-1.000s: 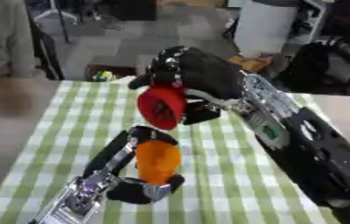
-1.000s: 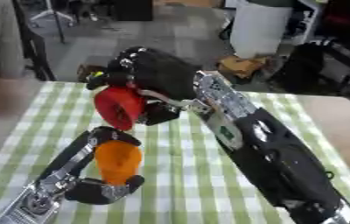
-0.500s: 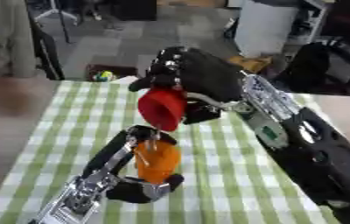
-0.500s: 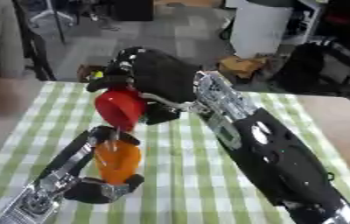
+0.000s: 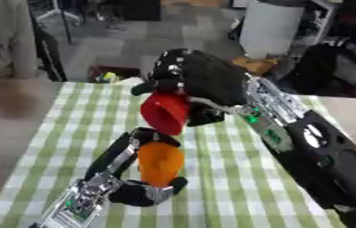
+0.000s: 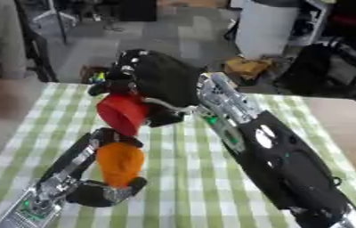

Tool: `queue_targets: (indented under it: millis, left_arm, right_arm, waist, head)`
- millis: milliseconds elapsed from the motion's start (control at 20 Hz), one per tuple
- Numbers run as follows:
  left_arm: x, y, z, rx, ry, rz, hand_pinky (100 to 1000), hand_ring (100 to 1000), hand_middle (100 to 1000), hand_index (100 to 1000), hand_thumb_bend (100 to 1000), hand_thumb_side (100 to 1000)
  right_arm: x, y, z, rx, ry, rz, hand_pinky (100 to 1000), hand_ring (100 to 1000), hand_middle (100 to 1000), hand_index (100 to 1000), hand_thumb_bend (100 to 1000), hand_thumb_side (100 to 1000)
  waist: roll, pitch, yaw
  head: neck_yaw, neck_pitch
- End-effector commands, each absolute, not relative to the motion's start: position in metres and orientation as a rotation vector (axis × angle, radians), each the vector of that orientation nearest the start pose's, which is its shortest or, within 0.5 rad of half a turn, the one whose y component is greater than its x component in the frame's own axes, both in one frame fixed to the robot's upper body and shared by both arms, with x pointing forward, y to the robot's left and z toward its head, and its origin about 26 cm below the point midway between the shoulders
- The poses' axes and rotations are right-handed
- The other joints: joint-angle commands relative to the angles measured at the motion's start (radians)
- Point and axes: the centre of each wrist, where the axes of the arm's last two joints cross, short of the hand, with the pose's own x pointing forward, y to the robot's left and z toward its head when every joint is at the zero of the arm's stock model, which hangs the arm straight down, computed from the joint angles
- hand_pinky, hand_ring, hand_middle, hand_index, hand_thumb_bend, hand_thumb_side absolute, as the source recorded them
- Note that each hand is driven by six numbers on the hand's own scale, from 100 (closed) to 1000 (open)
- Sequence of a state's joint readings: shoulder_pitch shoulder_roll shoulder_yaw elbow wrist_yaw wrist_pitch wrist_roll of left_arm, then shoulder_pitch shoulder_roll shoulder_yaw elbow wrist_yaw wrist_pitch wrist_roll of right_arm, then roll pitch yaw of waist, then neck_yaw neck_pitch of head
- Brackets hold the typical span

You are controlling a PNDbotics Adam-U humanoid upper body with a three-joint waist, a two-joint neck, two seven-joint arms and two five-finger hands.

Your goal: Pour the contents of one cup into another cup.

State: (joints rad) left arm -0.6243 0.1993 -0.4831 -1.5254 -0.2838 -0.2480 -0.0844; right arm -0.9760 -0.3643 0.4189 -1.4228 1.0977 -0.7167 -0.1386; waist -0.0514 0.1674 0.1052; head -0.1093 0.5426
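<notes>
Right hand (image 5: 200,78) curled round red cup (image 5: 165,113), cup tipped on side, held above worktop, mouth aimed down-left; fingers mostly hidden behind cup. Left hand (image 5: 138,189) clamped on orange cup (image 5: 159,163), upright, directly below red cup, rims near or touching, cannot tell which. Orange cup base hidden by fingers. Cup contents not visible. Worktop (image 5: 220,187) under green-white check cloth. Right forearm cut off at lower right edge, left forearm cut off at bottom edge. Background blurred.
</notes>
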Motion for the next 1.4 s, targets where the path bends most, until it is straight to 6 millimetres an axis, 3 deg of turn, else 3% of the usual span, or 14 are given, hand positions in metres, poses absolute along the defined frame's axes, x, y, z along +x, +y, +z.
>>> queue_targets:
  millis: [50,400,850,1150,1250,1400]
  left_arm:
    - [0.362,0.103,0.152,-0.085,-2.272,-1.121,178,266,325,670,100,166]
    - [0.368,0.111,0.143,-0.002,-2.265,-1.119,187,274,332,674,100,175]
    - [0.388,0.125,0.111,0.172,-2.26,-1.067,235,305,356,683,277,232]
    - [0.404,0.134,0.084,0.327,-2.262,-0.995,291,347,393,699,507,361]
    - [0.407,0.137,0.073,0.381,-2.261,-0.984,304,360,405,705,547,385]
    - [0.41,0.144,0.06,0.462,-2.259,-0.991,422,467,507,775,922,496]
  right_arm:
    - [0.409,-0.133,0.276,0.756,2.173,-1.607,589,536,423,811,195,100]
    - [0.411,-0.138,0.273,0.722,2.302,-1.585,537,510,331,808,170,100]
    - [0.4,-0.143,0.271,0.539,2.592,-1.555,452,469,278,801,108,100]
    - [0.386,-0.132,0.276,0.376,2.688,-1.519,430,459,271,798,100,100]
    - [0.383,-0.131,0.276,0.343,2.711,-1.514,427,458,270,798,100,100]
    - [0.381,-0.131,0.275,0.316,2.733,-1.518,422,456,267,798,100,100]
  waist:
    - [0.006,-0.019,0.001]
    - [0.006,-0.018,-0.001]
    - [0.0,-0.011,-0.017]
    - [-0.009,-0.004,-0.032]
    - [-0.011,-0.003,-0.036]
    - [-0.014,0.0,-0.041]
  head:
    - [0.004,-0.013]
    - [0.004,-0.014]
    - [0.008,-0.014]
    - [0.007,-0.014]
    - [0.007,-0.014]
    - [0.006,-0.014]
